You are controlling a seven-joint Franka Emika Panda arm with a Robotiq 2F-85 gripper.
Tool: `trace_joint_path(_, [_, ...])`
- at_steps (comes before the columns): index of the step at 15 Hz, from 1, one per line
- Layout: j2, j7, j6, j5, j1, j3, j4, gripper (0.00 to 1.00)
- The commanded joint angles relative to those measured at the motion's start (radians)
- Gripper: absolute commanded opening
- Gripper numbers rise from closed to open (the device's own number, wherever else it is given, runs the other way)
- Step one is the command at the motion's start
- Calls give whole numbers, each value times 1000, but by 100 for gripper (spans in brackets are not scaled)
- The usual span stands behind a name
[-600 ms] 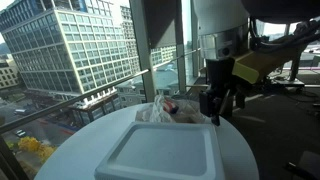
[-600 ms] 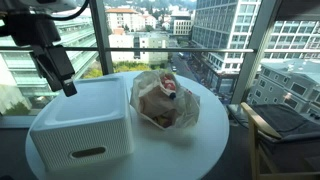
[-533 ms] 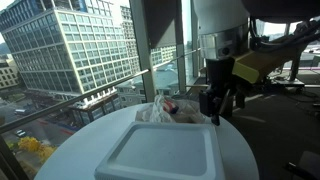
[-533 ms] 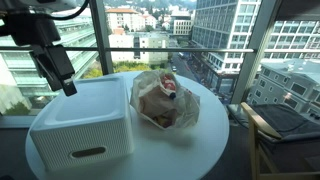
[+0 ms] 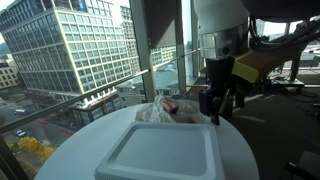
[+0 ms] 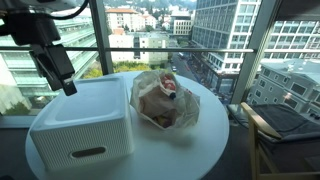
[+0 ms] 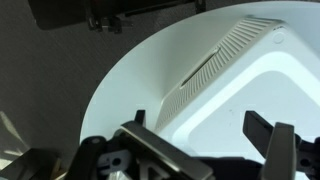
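Claw [image 5: 219, 112]: spread wide, empty, above the bin's base.
Bin [image 6: 80, 125]: white, upside down, mouth downward; long axis unclear.

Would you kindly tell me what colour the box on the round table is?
The box is plain white; it shows best in an exterior view.

This looks like an upper floor of a city office building. Tall floor-to-ceiling glass window panes [image 6: 130, 30] in dark metal frames look out on glass-fronted high-rise towers [image 5: 70, 45] and a street with cars [image 5: 18, 128] far below. Inside stand a round white table [image 6: 200, 150] and a wooden-framed armchair with a dark seat [image 6: 285, 122], the furniture of a meeting or break corner.
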Motion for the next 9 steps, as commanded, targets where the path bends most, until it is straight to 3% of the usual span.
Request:
trace_joint_path(1, [6,13,-2,-16,26,-26,1,100])
trace_joint_path(6, [83,-1,63,-91,-19,-42,13,100])
trace_joint_path(9, [218,17,181,-274,-96,-56,48,100])
